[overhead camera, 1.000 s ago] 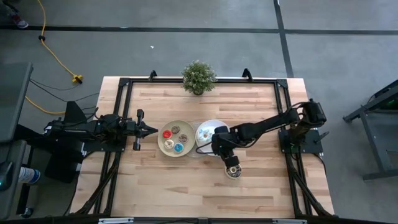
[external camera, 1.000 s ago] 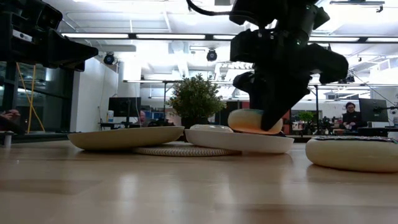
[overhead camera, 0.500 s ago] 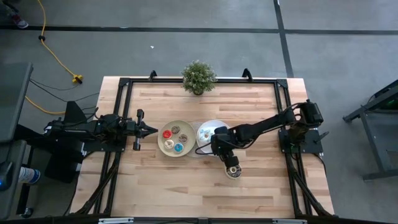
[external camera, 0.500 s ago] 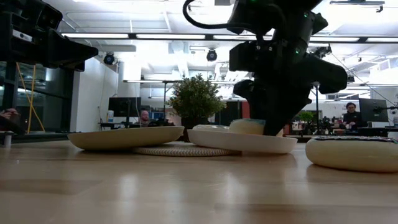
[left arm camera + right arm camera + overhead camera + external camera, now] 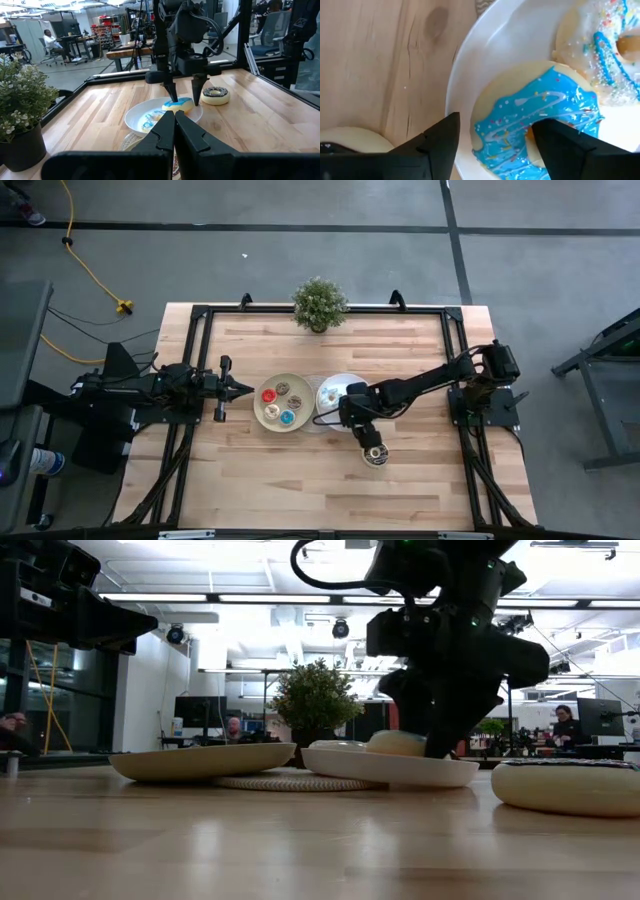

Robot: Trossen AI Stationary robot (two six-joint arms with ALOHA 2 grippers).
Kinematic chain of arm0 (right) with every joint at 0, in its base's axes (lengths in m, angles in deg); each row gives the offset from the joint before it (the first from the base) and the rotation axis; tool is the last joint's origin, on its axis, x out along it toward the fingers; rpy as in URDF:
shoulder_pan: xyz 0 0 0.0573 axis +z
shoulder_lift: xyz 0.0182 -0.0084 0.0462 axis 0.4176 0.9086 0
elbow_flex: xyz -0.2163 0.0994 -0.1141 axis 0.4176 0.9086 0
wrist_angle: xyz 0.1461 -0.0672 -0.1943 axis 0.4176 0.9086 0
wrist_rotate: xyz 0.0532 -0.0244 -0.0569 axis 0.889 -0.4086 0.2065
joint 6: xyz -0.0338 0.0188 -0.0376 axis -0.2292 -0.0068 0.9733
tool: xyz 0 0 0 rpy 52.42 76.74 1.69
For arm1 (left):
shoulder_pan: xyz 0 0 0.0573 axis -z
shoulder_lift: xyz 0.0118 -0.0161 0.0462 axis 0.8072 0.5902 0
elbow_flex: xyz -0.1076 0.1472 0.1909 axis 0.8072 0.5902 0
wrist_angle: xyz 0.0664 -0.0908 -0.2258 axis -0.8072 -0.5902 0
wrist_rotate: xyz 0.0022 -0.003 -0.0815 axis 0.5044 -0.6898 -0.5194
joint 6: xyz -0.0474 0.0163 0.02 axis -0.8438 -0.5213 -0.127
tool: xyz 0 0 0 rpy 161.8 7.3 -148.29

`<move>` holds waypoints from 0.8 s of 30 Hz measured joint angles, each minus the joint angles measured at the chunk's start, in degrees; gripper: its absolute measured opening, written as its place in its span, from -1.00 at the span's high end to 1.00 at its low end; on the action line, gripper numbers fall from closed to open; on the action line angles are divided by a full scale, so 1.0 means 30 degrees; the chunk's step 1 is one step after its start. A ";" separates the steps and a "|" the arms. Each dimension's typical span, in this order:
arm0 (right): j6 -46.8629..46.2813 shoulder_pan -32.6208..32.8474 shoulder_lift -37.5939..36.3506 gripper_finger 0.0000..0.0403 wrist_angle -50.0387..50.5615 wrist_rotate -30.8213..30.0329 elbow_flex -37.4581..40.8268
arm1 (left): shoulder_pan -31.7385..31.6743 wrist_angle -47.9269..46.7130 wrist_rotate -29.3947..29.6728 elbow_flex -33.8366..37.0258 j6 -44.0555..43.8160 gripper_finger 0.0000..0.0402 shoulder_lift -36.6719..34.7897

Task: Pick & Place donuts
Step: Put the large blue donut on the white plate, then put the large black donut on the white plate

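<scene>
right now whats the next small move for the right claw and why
Probably lift the right claw straight up off the white plate. Its jaws stand open, and the blue-iced donut lies flat on the plate beside the sprinkled donut, so it looks released. One finger sits over the ring's hole, so a sideways pull might drag it.

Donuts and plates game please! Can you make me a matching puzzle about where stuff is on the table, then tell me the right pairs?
Things:
1. blue-iced donut
2. dark-iced donut
3. red donut
4. plant

Places:
A. on the bare wood
B. at the table's far edge
C. on the white plate, between the right pincer's open fingers
D. on the beige plate

Pairs: 1-C, 2-A, 3-D, 4-B
</scene>
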 joint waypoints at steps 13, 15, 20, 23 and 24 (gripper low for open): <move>-0.1906 0.0002 -0.0038 -0.20 0.0841 0.0262 -0.0835 | -0.0002 -0.0006 0.0000 0.0000 0.0000 1.00 0.0006; -0.1906 0.0002 -0.0038 -0.20 0.1325 0.0264 -0.1114 | -0.0001 -0.0007 0.0000 0.0000 0.0000 1.00 0.0000; -0.2200 0.0002 -0.0046 -0.20 0.2028 0.0553 -0.1507 | -0.0002 -0.0007 0.0000 0.0000 -0.0002 1.00 0.0000; -0.2599 0.0002 -0.0046 -0.20 0.2412 0.0304 -0.1661 | 0.0001 -0.0007 0.0000 0.0000 -0.0003 1.00 0.0003; -0.2605 0.0002 -0.0046 -0.20 0.2563 0.0174 -0.1737 | 0.0005 -0.0003 0.0000 0.0000 -0.0003 1.00 0.0000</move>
